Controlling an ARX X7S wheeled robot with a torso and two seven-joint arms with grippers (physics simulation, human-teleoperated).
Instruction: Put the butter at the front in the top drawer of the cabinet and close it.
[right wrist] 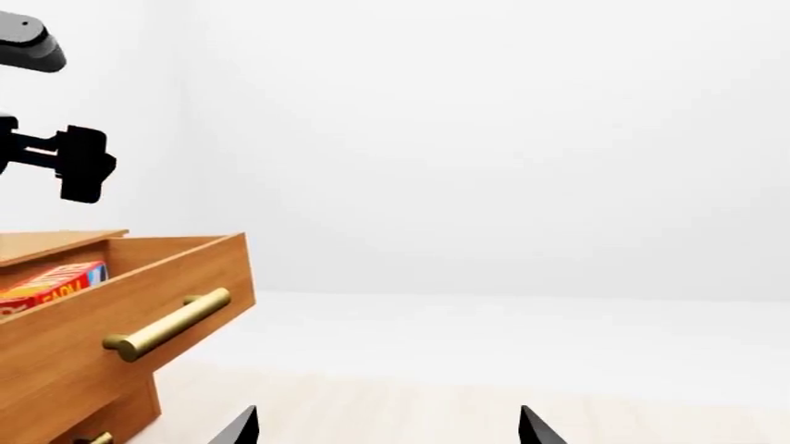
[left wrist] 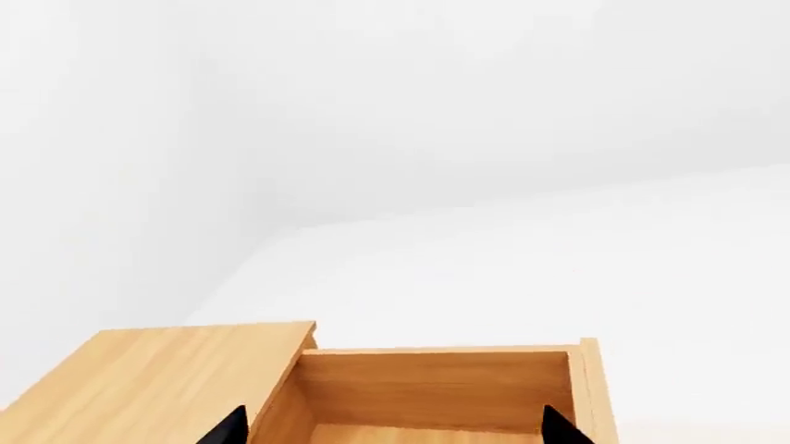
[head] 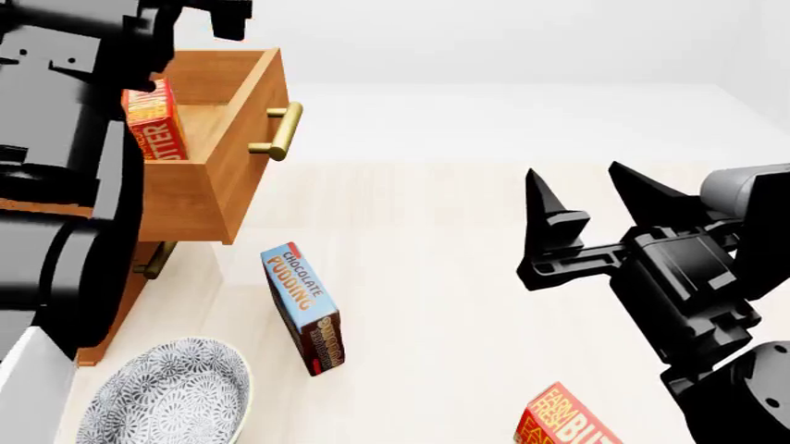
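The top drawer [head: 222, 139] of the cabinet [head: 117, 310] stands pulled open, with its brass handle [head: 277, 134] facing the floor space. One red butter carton [head: 154, 125] stands inside it and also shows in the right wrist view [right wrist: 50, 282]. A second butter carton [head: 568, 421] lies on the floor at the front right. My left gripper [left wrist: 392, 427] is open and empty above the drawer's inside [left wrist: 432, 384]. My right gripper [head: 578, 176] is open and empty over the floor, well right of the drawer.
A blue-and-brown chocolate pudding box [head: 302, 310] stands on the floor below the drawer front. A patterned grey bowl [head: 173, 398] sits at the front left. A lower drawer handle [head: 154, 262] shows under the open drawer. My left arm hides much of the cabinet.
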